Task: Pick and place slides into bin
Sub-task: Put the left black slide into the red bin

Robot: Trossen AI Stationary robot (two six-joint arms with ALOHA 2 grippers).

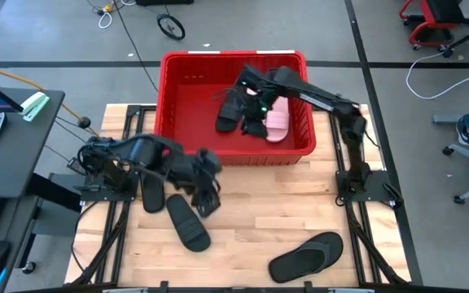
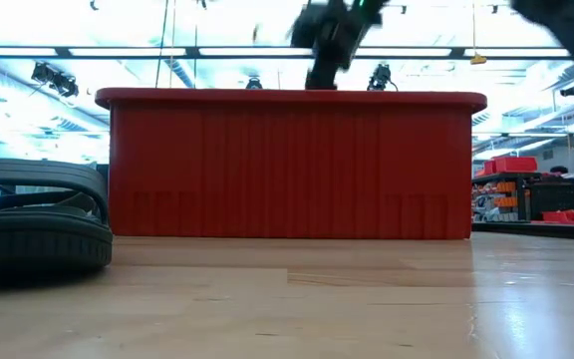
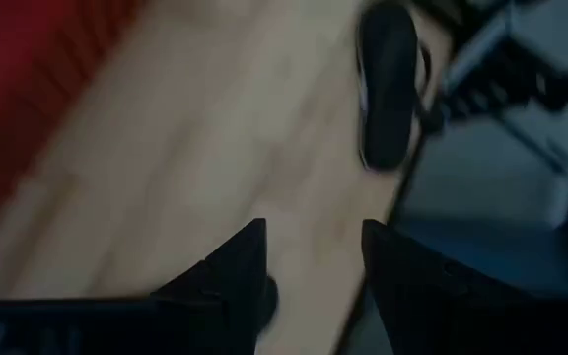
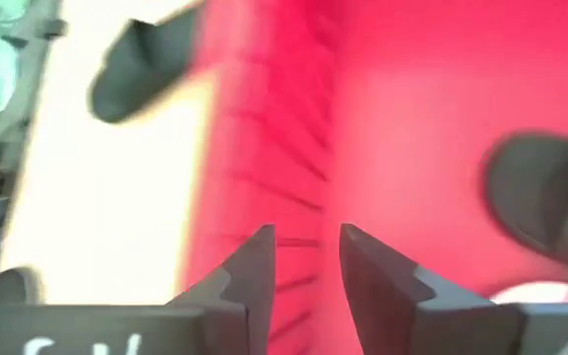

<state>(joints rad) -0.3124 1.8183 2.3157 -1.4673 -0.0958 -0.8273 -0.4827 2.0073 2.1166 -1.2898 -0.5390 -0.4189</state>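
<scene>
The red bin (image 1: 234,155) stands at the table's far middle. Inside it lie pale pink slides (image 1: 278,124) and a black slide (image 1: 233,114). My right gripper (image 1: 243,88) is above the bin's inside, open and empty; it also shows above the rim in the low view (image 2: 329,38). The right wrist view shows a black slide (image 4: 545,197) on the bin floor. My left gripper (image 1: 208,194) is open and empty above the table, in front of the bin. Black slides (image 1: 151,195) lie flat on the table at the near left (image 1: 187,221), beside the left arm and at the near right (image 1: 306,256).
The bin's near wall (image 2: 287,165) fills the low view, with a black slide (image 2: 28,214) at that view's left. The left wrist view shows bare wood and a black slide (image 3: 388,84) near a table edge. Arm bases stand at the table's left and right sides.
</scene>
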